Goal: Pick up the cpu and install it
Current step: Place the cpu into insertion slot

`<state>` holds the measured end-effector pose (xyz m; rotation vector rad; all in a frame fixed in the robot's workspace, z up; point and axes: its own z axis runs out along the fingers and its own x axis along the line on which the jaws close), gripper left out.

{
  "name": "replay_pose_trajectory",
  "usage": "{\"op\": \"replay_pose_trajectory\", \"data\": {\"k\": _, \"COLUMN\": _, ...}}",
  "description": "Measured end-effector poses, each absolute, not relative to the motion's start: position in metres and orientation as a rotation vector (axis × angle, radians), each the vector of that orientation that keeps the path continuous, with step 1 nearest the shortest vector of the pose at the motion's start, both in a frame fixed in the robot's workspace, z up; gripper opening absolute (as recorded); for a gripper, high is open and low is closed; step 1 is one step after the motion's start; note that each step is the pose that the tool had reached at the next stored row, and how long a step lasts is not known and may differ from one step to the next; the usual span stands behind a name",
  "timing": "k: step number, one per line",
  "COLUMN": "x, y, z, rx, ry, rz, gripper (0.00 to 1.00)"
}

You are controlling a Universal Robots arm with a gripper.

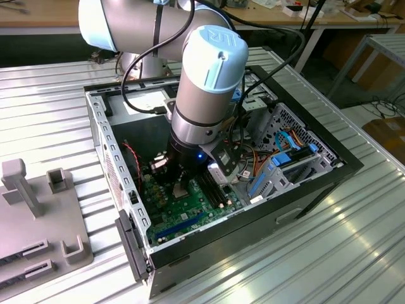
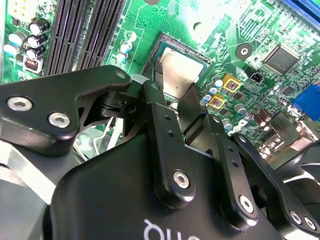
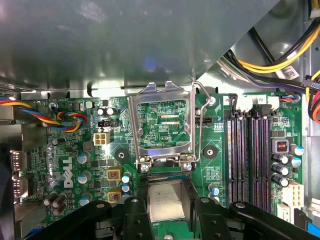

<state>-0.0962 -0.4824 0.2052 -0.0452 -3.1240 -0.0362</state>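
The gripper (image 3: 169,191) stood low inside the computer case (image 1: 101,126), pointed straight down at the motherboard (image 3: 212,175). It sat astride the cpu (image 3: 167,202); whether it was clamped on the chip or had let go could not be told, since its black linkage hid the contact in both wrist views.

The cpu lay directly under the tool, on its line of approach and not off to one side. It lay flat, pale face up, inside the dark rim of the socket (image 2: 186,50). Being square, it had no long axis; its edges ran parallel to the socket's rim and to the motherboard's edges. It looked level, though full seating was not something I could judge.

The silver load plate (image 3: 134,125) stood swung open on its hinge at the socket's edge, with its wire lever (image 3: 198,125) raised beside it, so nothing covered the chip.

Farther out, the socket sat toward the middle of the motherboard, well away from its corners. The memory slots (image 3: 250,160) lay near on one side and two yellow-capped parts (image 3: 114,174) just beside it on the other.
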Motion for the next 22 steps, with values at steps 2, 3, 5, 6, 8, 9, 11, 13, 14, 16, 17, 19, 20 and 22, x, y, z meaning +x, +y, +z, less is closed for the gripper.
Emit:
{"op": "replay_pose_trajectory", "data": {"k": 2, "x": -0.0962, "y": -0.4824, "z": 0.2052, "rx": -0.045, "ry": -3.124, "rz": -0.036, "gripper": 0.38}}
{"op": "replay_pose_trajectory", "data": {"k": 3, "x": -0.0962, "y": -0.4824, "z": 0.2052, "rx": -0.045, "ry": -3.124, "rz": -0.036, "gripper": 0.38}}
{"op": "replay_pose_trajectory", "data": {"k": 5, "x": -0.0962, "y": -0.4824, "z": 0.2051, "rx": -0.045, "ry": -3.124, "rz": -0.036, "gripper": 0.38}}
{"op": "replay_pose_trajectory", "data": {"k": 6, "x": -0.0962, "y": -0.4824, "z": 0.2051, "rx": -0.045, "ry": -3.124, "rz": -0.036, "gripper": 0.38}}
{"op": "replay_pose_trajectory", "data": {"k": 8, "x": -0.0962, "y": -0.4824, "z": 0.2049, "rx": -0.045, "ry": -3.124, "rz": -0.036, "gripper": 0.38}}
{"op": "replay_pose_trajectory", "data": {"k": 9, "x": -0.0961, "y": -0.4824, "z": 0.2049, "rx": -0.045, "ry": -3.124, "rz": -0.036, "gripper": 0.38}}
{"op": "replay_pose_trajectory", "data": {"k": 11, "x": -0.0962, "y": -0.4824, "z": 0.2048, "rx": -0.045, "ry": -3.124, "rz": -0.036, "gripper": 0.45}}
{"op": "replay_pose_trajectory", "data": {"k": 13, "x": -0.0962, "y": -0.4824, "z": 0.2048, "rx": -0.045, "ry": -3.124, "rz": -0.036, "gripper": 0.45}}
{"op": "replay_pose_trajectory", "data": {"k": 14, "x": -0.0962, "y": -0.4827, "z": 0.2046, "rx": -0.044, "ry": -3.124, "rz": -0.037, "gripper": 0.52}}
{"op": "replay_pose_trajectory", "data": {"k": 16, "x": -0.0962, "y": -0.4843, "z": 0.2048, "rx": -0.028, "ry": -3.124, "rz": -0.036, "gripper": 0.52}}
{"op": "replay_pose_trajectory", "data": {"k": 17, "x": -0.0962, "y": -0.4851, "z": 0.2048, "rx": -0.021, "ry": -3.124, "rz": -0.036, "gripper": 0.52}}
{"op": "replay_pose_trajectory", "data": {"k": 19, "x": -0.0962, "y": -0.4864, "z": 0.2041, "rx": -0.01, "ry": -3.124, "rz": -0.038, "gripper": 0.52}}
{"op": "replay_pose_trajectory", "data": {"k": 20, "x": -0.0963, "y": -0.4864, "z": 0.2038, "rx": -0.009, "ry": -3.124, "rz": -0.039, "gripper": 0.52}}
{"op": "replay_pose_trajectory", "data": {"k": 22, "x": -0.0962, "y": -0.4865, "z": 0.203, "rx": -0.009, "ry": -3.124, "rz": -0.04, "gripper": 0.52}}
